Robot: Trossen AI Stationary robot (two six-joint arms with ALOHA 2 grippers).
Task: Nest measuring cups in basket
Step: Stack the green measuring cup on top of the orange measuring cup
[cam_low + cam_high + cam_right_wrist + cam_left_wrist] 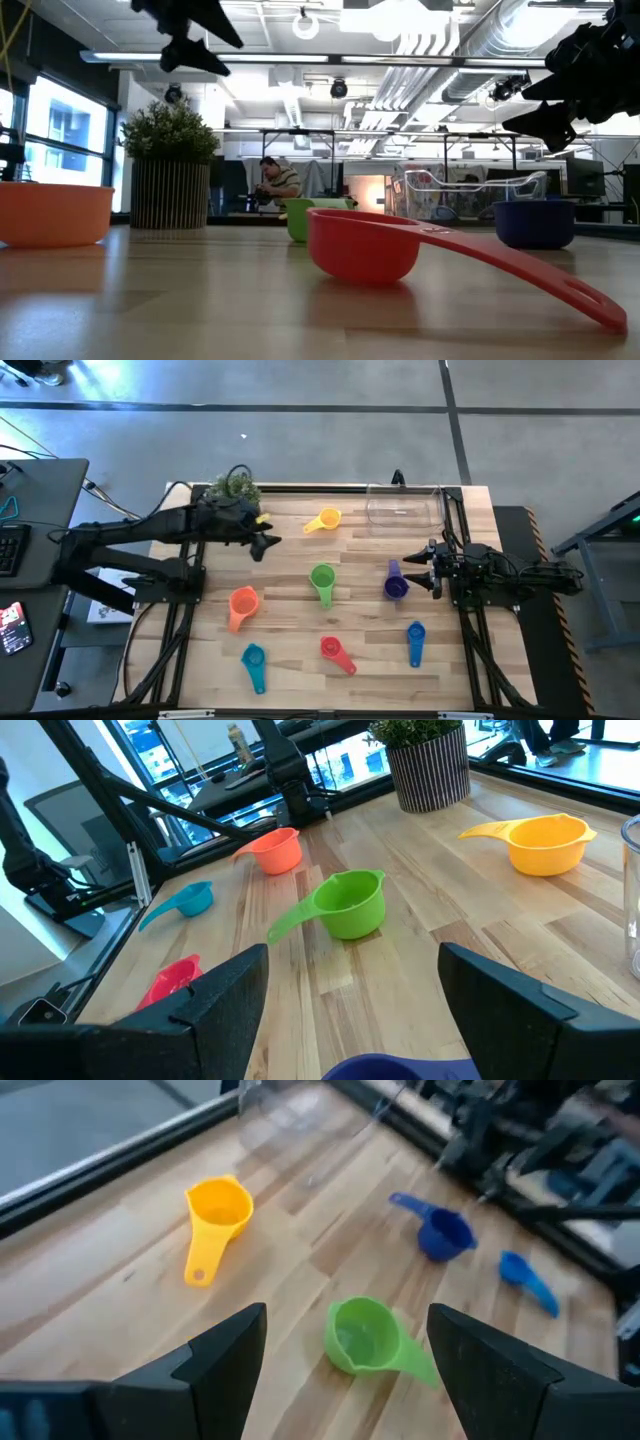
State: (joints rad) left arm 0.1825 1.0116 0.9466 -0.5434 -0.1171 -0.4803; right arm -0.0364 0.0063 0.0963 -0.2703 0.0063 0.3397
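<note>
Seven measuring cups lie apart on the table, bowls resting on the wood: yellow (325, 520), green (322, 580), purple (396, 582), orange (242, 605), light blue (254, 660), red (335, 650) and blue (416, 640). The clear basket (403, 507) stands at the far edge with no cup in it. My left gripper (265, 545) is open, raised above the table left of the green cup (365, 1335). My right gripper (410, 563) is open and hovers just right of the purple cup, whose rim (400, 1068) shows below its fingers.
A potted plant (236, 487) stands at the far left corner behind the left arm. Dark frame rails run along the table's left and right sides (462, 520). Bare wood lies between the cups. A person sits far off in the room (275, 185).
</note>
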